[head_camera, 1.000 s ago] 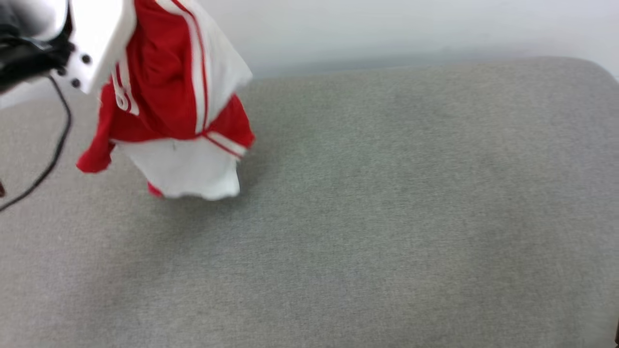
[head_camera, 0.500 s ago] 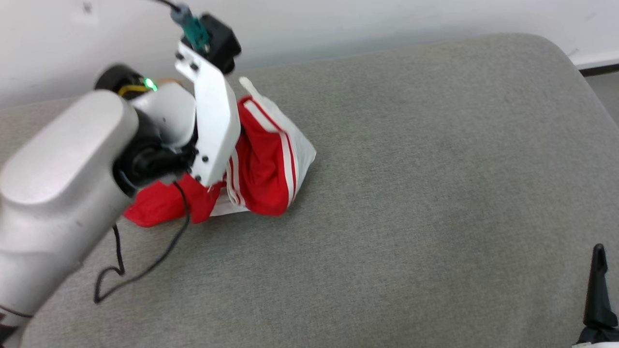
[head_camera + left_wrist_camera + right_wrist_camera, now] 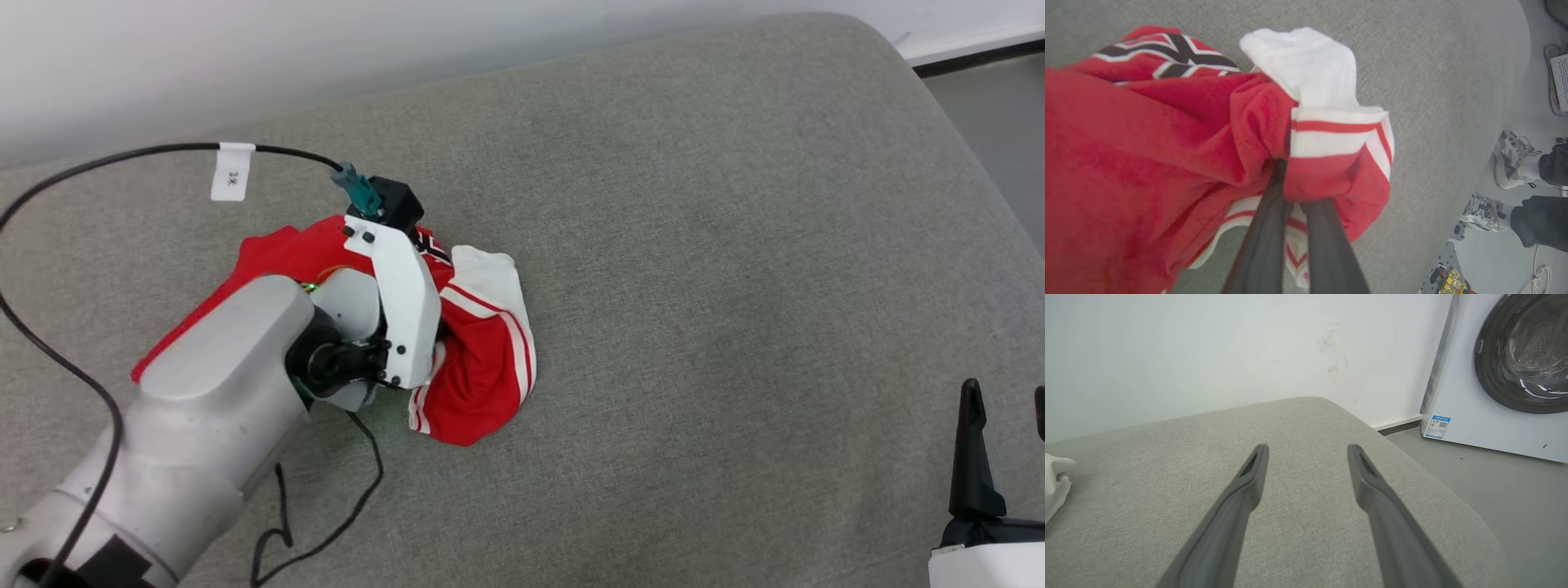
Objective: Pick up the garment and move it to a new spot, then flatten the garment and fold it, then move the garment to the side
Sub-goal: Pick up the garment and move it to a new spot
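Note:
The garment (image 3: pixel 482 367), red with white sleeves and striped trim, lies bunched on the grey cushion (image 3: pixel 694 245) left of centre. My left arm's wrist covers its middle in the head view. In the left wrist view my left gripper (image 3: pixel 1298 192) is shut on the garment (image 3: pixel 1147 163), its tips buried in a red fold beside a white sleeve (image 3: pixel 1306 65). Black white-edged lettering (image 3: pixel 1180 53) shows at the top. My right gripper (image 3: pixel 1006 400) stands open at the lower right, well apart from the cloth, with nothing between its fingers (image 3: pixel 1308 451).
A black cable (image 3: pixel 122 155) with a white tag loops over the cushion's left side. The cushion's rounded right edge (image 3: pixel 1412 457) drops to the floor, where a washing machine (image 3: pixel 1515 367) stands. A person's shoes (image 3: pixel 1511 159) are on the floor beyond the edge.
The head camera has tilted and shifted. The garment, hanging from my left gripper a second ago, now rests crumpled on the cushion as the arm has come down. My right gripper has entered the view.

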`<state>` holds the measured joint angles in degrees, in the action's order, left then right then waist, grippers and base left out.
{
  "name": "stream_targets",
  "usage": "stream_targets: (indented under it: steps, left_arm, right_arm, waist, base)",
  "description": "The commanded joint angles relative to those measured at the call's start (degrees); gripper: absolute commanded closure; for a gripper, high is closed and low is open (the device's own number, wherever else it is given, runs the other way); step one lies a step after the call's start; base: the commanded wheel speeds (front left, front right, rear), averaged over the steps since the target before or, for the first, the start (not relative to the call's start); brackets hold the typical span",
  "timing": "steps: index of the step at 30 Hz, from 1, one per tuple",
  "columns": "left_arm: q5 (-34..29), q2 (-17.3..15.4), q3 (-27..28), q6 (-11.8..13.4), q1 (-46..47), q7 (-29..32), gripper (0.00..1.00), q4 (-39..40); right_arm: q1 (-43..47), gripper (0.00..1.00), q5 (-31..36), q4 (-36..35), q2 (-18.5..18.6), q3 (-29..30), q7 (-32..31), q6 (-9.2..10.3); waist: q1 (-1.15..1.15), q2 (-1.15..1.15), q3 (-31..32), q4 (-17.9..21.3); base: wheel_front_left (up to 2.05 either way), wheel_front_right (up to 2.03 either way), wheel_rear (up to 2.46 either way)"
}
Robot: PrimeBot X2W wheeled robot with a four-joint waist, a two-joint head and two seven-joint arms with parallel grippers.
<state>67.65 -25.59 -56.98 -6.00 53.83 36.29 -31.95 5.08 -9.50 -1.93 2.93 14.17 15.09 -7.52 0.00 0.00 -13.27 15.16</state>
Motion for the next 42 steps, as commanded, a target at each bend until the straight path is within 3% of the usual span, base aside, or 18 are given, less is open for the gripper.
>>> stream_targets:
  steps: [1, 2, 3, 9, 14, 22, 29, 34, 39, 42]
  left_arm:
    - [0.6, 0.79, 0.28, 0.03, -0.81, -0.14, 0.66, -0.63]
    - [0.96, 1.45, 0.71, -0.12, -0.59, -0.76, 0.42, -1.36]
    - [1.1, 2.08, 1.04, -0.34, -0.28, -1.5, 0.0, -2.05]
    - [3.62, 5.35, 3.86, -0.92, 1.8, -5.44, 0.0, -4.7]
    - [5.53, 6.63, 6.55, -1.44, 3.76, -9.53, 0.0, -0.93]
    - [-1.07, 0.36, 8.24, -1.44, 0.92, -30.8, 0.0, 14.81]
    - [-9.23, -4.4, 9.2, -0.6, -7.01, -48.47, 0.0, 16.4]
    - [-14.15, -4.69, 12.7, 2.78, -14.68, -51.43, 0.0, 18.58]
    - [-22.14, -2.08, 21.95, 5.5, -25.67, -51.46, 0.0, 25.11]
    - [-28.07, -0.01, 27.69, 5.42, -31.9, -51.47, 0.0, 29.33]
  right_arm:
    - [-0.62, 0.0, -0.31, 0.06, -0.07, -0.14, 0.11, 0.06]
    - [-0.71, 0.0, -0.36, 0.15, -0.07, -0.31, 0.11, 0.06]
    - [-0.82, 0.0, -0.45, 0.18, -0.07, -0.33, 0.11, 0.06]
    - [-1.17, 0.0, -0.58, 0.08, 0.53, 0.1, 0.11, 0.06]
    - [-0.74, 0.0, -0.64, -0.55, 1.59, 0.62, 0.11, 0.06]
    - [0.17, 0.0, -1.07, -0.95, 3.07, -0.46, 0.11, 0.06]
    - [2.16, 0.0, -1.33, -0.79, 4.46, -1.71, 0.11, 0.06]
    - [4.08, 0.0, -1.39, -0.78, 5.25, -2.16, 0.11, 0.06]
    - [6.13, 0.0, -1.28, -0.59, 5.52, -2.45, 0.11, 0.06]
    - [6.9, 0.0, -1.26, -0.72, 5.29, -2.46, 0.11, 0.06]
  waist:
    - [0.0, 0.0, -0.32, 0.26]
    - [0.0, 0.0, -0.45, 0.33]
    - [0.0, 0.0, -0.6, 0.34]
    - [0.0, 0.0, -0.56, -0.67]
    - [0.0, 0.0, 0.51, -2.84]
    - [0.0, 0.0, 3.29, -6.45]
    - [0.0, 0.0, 6.79, -10.26]
    - [0.0, 0.0, 9.2, -12.96]
    - [0.0, 0.0, 11.82, -15.67]
    - [0.0, 0.0, 12.71, -17.15]
  base:
    - [0.0, 0.0, 0.0]
    - [0.0, 0.0, 0.0]
    - [0.0, 0.0, 0.0]
    - [0.0, 0.0, 0.0]
    - [0.0, 0.0, 0.0]
    - [0.0, 0.0, 0.0]
    - [0.0, 0.0, 0.0]
    - [0.0, 0.0, 0.0]
    - [0.0, 0.0, 0.0]
    - [0.0, 0.0, 0.0]
